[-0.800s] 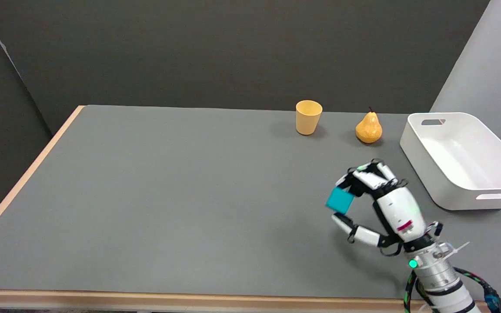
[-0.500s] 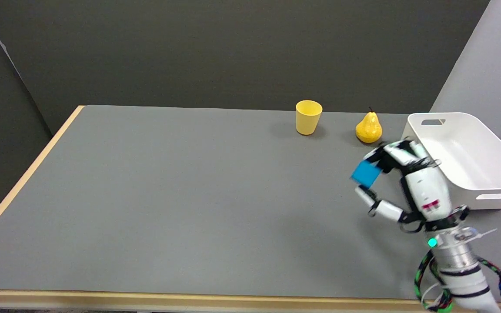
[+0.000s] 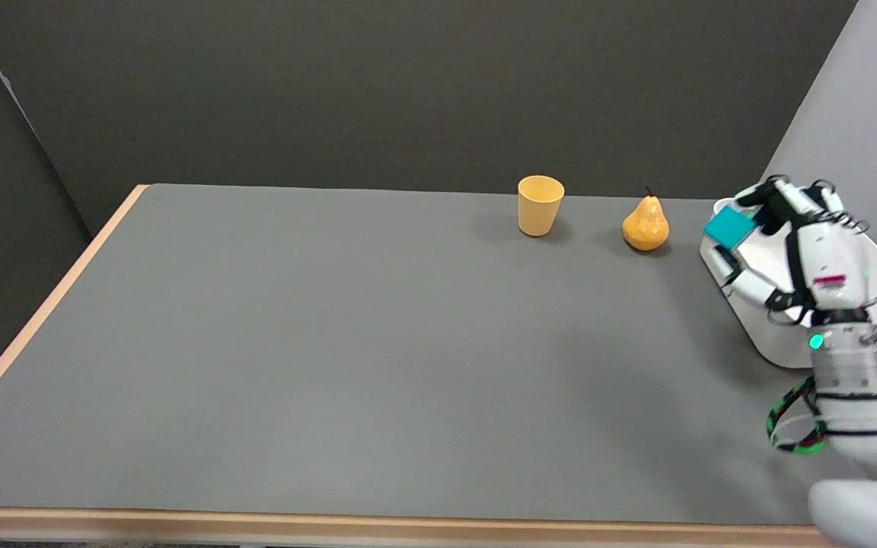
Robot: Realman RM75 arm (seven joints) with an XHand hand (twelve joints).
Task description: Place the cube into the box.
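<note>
One cube [image 3: 728, 227] — pinched in the right hand [image 3: 796, 251], held over the box [image 3: 770, 346] rim at 3 o'clock. Likely light, rigid, smooth-faced — grip opposite flat faces, not corners.

Grey table [image 3: 294, 342] with cup [image 3: 540, 205], pear [image 3: 645, 222], white box [image 3: 758, 335].
</note>
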